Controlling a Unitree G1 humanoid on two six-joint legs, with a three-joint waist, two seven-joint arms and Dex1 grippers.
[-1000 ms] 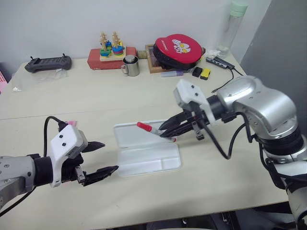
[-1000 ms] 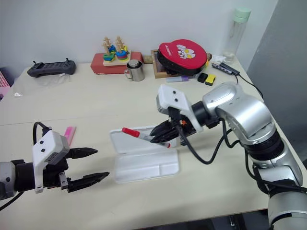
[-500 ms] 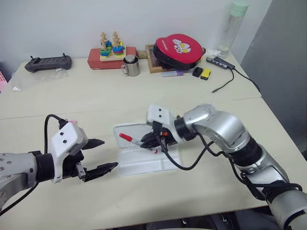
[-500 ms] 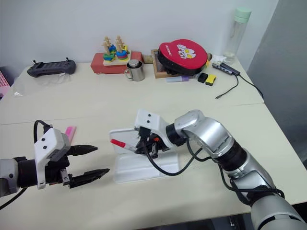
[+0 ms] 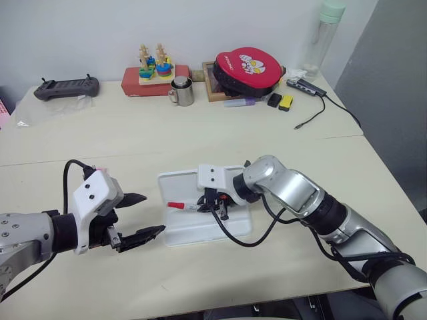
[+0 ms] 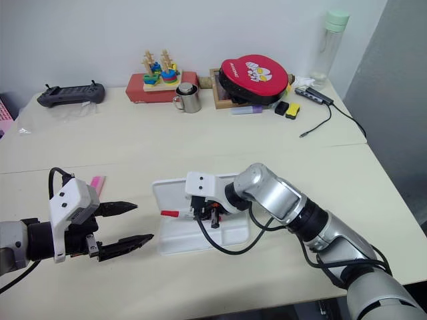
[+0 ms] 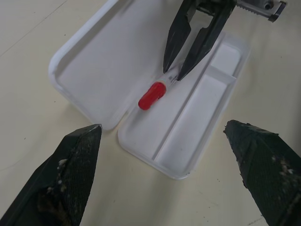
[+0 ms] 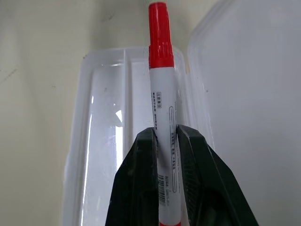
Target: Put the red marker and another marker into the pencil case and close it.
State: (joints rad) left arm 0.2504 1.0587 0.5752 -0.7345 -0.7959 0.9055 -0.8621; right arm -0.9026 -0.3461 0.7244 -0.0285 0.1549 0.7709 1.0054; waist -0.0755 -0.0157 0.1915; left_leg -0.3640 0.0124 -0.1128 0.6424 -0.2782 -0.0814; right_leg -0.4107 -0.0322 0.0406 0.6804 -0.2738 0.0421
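Holding the red marker point(image 8: 163, 117) by its white barrel, the right claw point(image 5: 215, 200) is pinching it tight w/ both fingers, low over the pencil case point(image 5: 227, 227). Red cap is sticking out past the fingertips, over the tray half close to the hinge line; can't tell if the marker is touching the tray floor yet. Case is lying open flat on the counter point(image 5: 280, 267), lid half on the far side of the right claw, divided tray half under and on the near side of it.

Left claw point(image 5: 137, 217) is hovering w/ fingers spread wide, nothing in it, just beside the case's end, well apart from the right claw. Pink highlighter point(image 6: 97, 185) is lying on the counter behind the left claw, mostly hidden by its white housing.

Progress, as I'm judging it: case already open, red marker about to go in but not yet let go. Left to do: release red marker into the tray, fetch the pink highlighter & drop it in, then fold the lid over & press shut. Roughly a third along.
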